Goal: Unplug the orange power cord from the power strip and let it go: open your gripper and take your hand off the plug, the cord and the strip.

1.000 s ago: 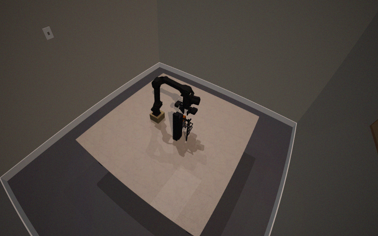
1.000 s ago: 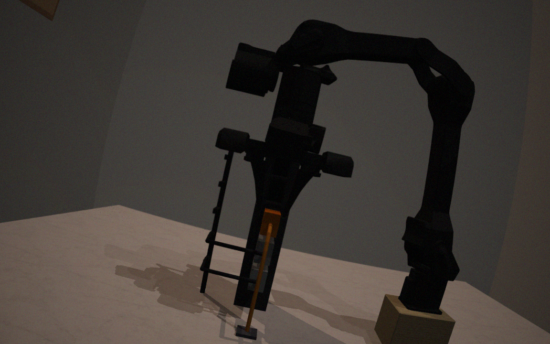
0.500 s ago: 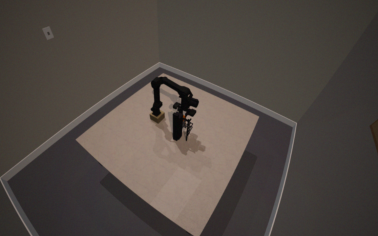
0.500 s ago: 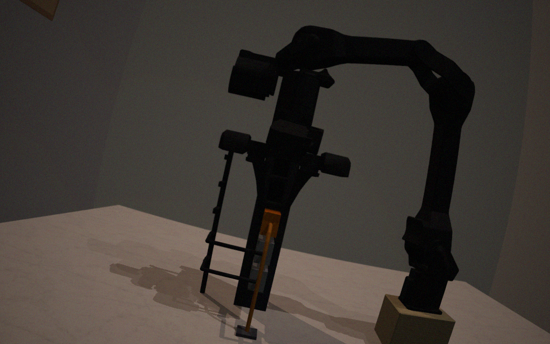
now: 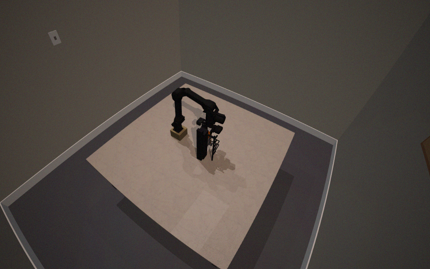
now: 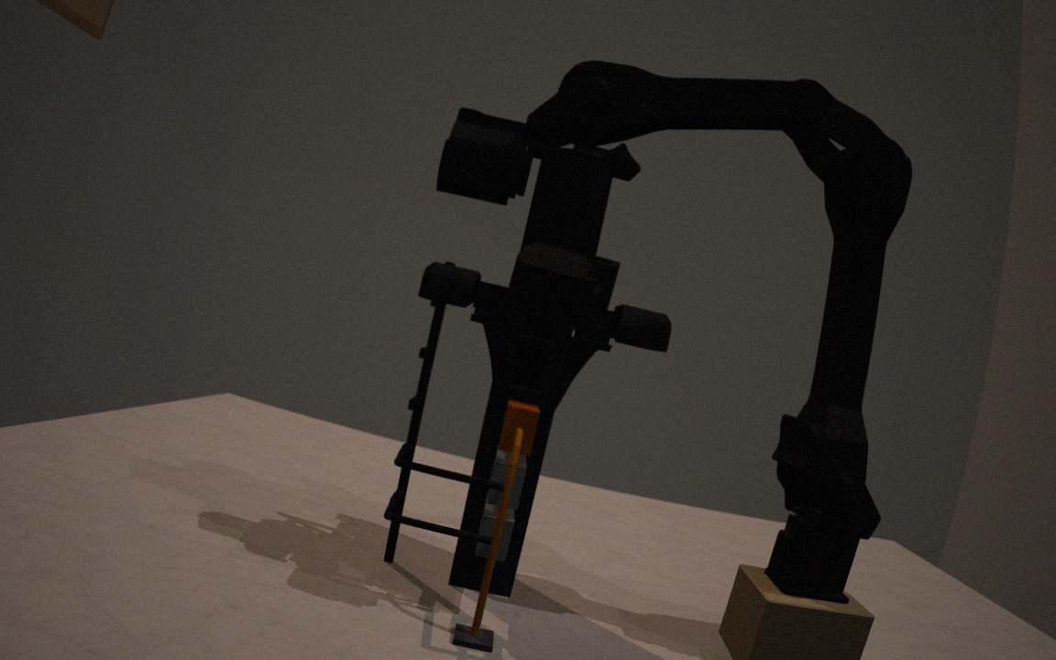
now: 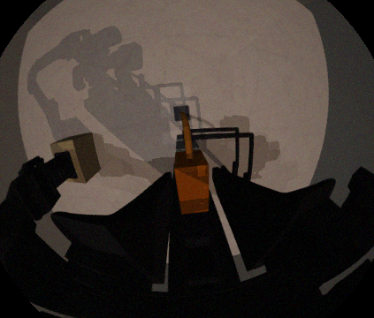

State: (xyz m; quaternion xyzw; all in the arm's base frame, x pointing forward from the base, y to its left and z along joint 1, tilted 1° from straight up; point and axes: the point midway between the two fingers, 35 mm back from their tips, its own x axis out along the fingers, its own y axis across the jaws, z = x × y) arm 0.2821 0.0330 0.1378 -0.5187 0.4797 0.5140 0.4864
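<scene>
The orange plug point(image 5: 209, 133) point(image 6: 520, 420) point(image 7: 192, 183) sits against the face of the upright black power strip point(image 5: 201, 145) point(image 6: 466, 574) point(image 7: 197, 230). Its orange cord point(image 6: 487, 574) point(image 7: 187, 130) runs down to a small dark block on the table. My gripper point(image 5: 208, 129) point(image 6: 525, 401) point(image 7: 192, 175) is partly open and points down, with one fingertip on each side of the plug. In the wrist view a narrow gap shows between each fingertip and the plug. The plug's prongs are hidden.
A thin black bar frame point(image 5: 213, 148) point(image 6: 417, 401) point(image 7: 238, 152) stands beside the strip, with bars reaching toward it. Grey blocks point(image 6: 509, 484) sit on the strip below the plug. The arm's wooden base block point(image 5: 178, 133) point(image 6: 798, 628) point(image 7: 90, 156) stands on the table.
</scene>
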